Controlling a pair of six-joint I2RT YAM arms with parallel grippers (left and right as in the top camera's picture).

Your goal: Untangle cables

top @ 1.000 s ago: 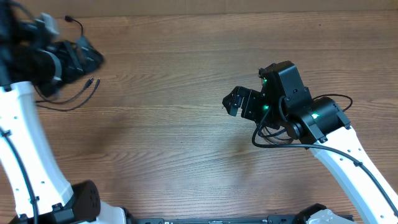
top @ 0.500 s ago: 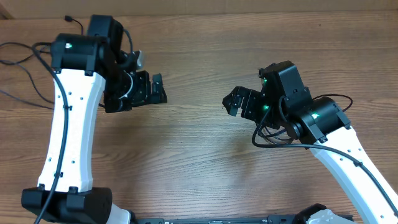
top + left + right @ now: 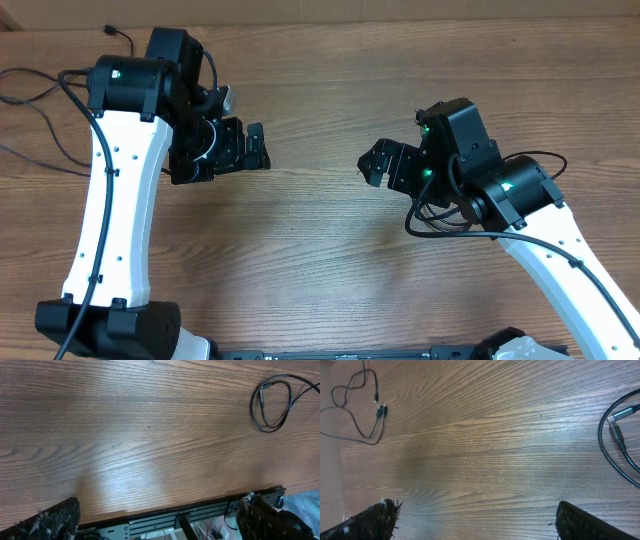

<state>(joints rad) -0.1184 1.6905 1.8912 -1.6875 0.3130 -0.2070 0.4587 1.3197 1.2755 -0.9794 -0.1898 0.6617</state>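
Overhead view, items as found.

1. Table (image 3: pixel 320 80): brown wood grain, bearing everything below.
2. Left arm (image 3: pixel 110 210): white links with black joints, reaching from the near left corner up and across to the right.
3. Left gripper (image 3: pixel 258 147): black, pointing toward the table's middle, jaws spread wide with nothing between them. In the left wrist view its two fingers (image 3: pixel 50 520) sit in opposite bottom corners of the picture, over bare wood.
4. Right arm (image 3: pixel 560 250): white links and black joints with green lights, reaching from the near right corner toward the middle.
5. Right gripper (image 3: pixel 370 163): black, facing the left gripper across a stretch of bare table, jaws likewise wide apart and empty. In the right wrist view its fingers (image 3: pixel 375 522) are again at opposite bottom corners.
6. Cables (image 3: pixel 381 410): thin black cords with small plug ends, lying loose in slack loops at the far left of the table, well apart from both grippers. From overhead the strands trail off the left edge.
7. Looped cable (image 3: pixel 255 407): a separate black cord lying in a loop on the table by the right arm, partly under it from overhead. Its silver plug (image 3: pixel 621 413) rests flat on the wood.
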